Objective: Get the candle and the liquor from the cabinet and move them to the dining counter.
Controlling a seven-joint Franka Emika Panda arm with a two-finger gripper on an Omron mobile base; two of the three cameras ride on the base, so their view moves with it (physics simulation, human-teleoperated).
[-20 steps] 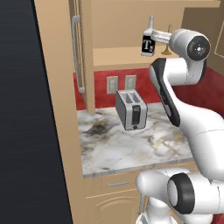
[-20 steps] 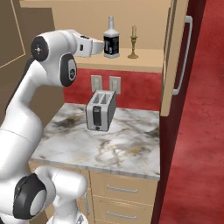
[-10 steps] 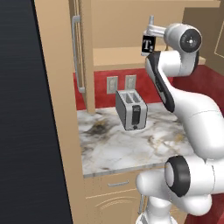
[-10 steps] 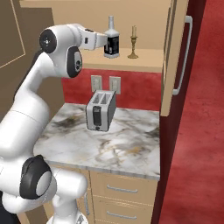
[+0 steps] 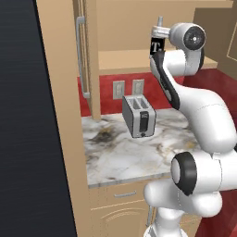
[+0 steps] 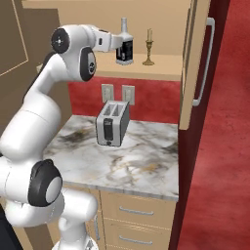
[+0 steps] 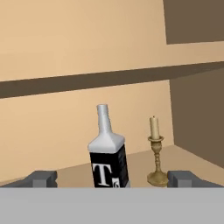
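The liquor (image 7: pixel 108 153) is a squat, square-shouldered black bottle with a glossy body, a tall pale neck and a white "T" on its label. It stands upright on the smooth tan wooden shelf (image 6: pixel 166 68) of the open cabinet (image 6: pixel 193 63). At its 3 o'clock in the hand view, close but apart from it, stands the candle (image 7: pixel 155 151): a short tan stub on a slim turned brass holder with a round flared foot.

The end effector (image 7: pixel 113 178) is spread wide and holds nothing; one dark fingertip (image 7: pixel 41 178) sits at 9 o'clock of the bottle and the other at 3 o'clock past the candle's foot, so bottle and candle both lie between them. In the right base view the end effector (image 6: pixel 113 41) is level with the bottle's shoulder, right beside it; whether it touches cannot be told.

Below the shelf, a boxy silver toaster (image 6: pixel 112 123) stands on the grey-white veined marble table (image 6: pixel 146 166), in front of a red wall.

Compared with half a second ago, the arm's upper joint has swung nearer the shelf, while bottle and candle stand where they were.
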